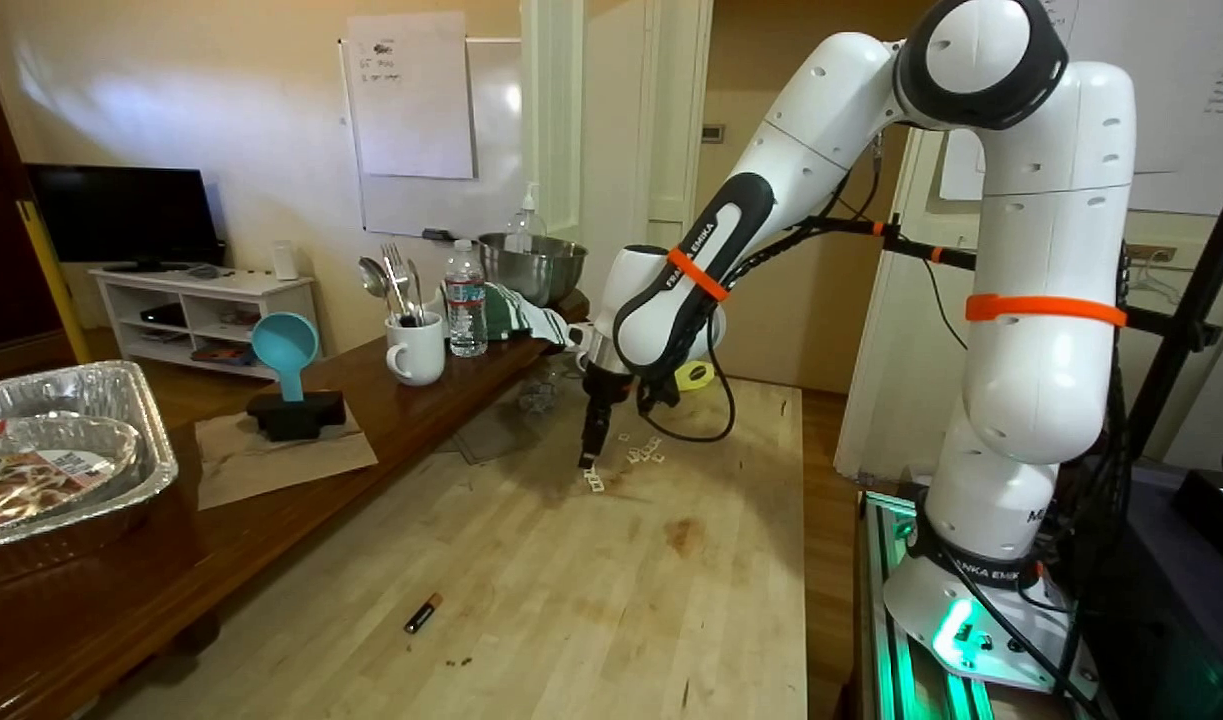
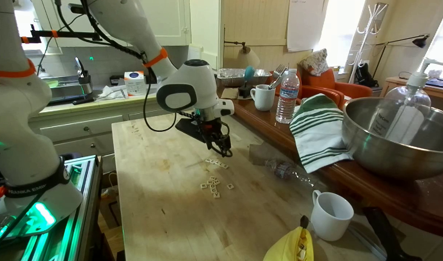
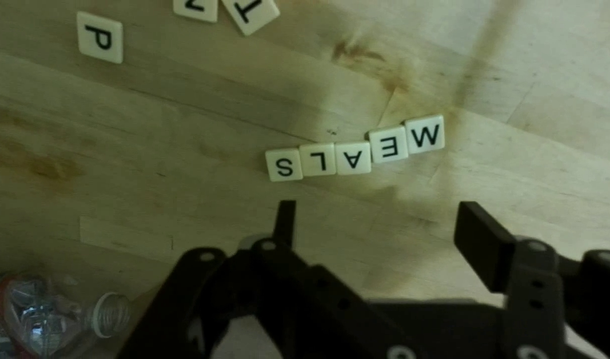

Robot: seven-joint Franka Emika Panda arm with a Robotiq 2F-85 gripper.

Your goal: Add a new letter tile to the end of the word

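Observation:
The word (image 3: 318, 159) is a row of pale cream tiles on the wooden table; upside down in the wrist view, it reads MEALS. The S tile (image 3: 284, 165) is at its left end there, the M tile (image 3: 424, 134) at its right end. The word also shows in both exterior views (image 1: 593, 481) (image 2: 216, 163). Loose tiles, including a P tile (image 3: 100, 38) and a T tile (image 3: 251, 14), lie apart from it; several form a cluster (image 2: 213, 185). My gripper (image 3: 374, 212) is open and empty above the table beside the word, also seen in both exterior views (image 1: 586, 465) (image 2: 225, 154).
A clear plastic bottle (image 2: 283, 169) lies on the table near the raised dark counter (image 1: 211, 560). A white mug (image 2: 331, 215) and yellow pouch (image 2: 290, 246) stand at one end. A battery (image 1: 423, 612) lies farther along. A steel bowl (image 2: 395, 152) stands on the counter.

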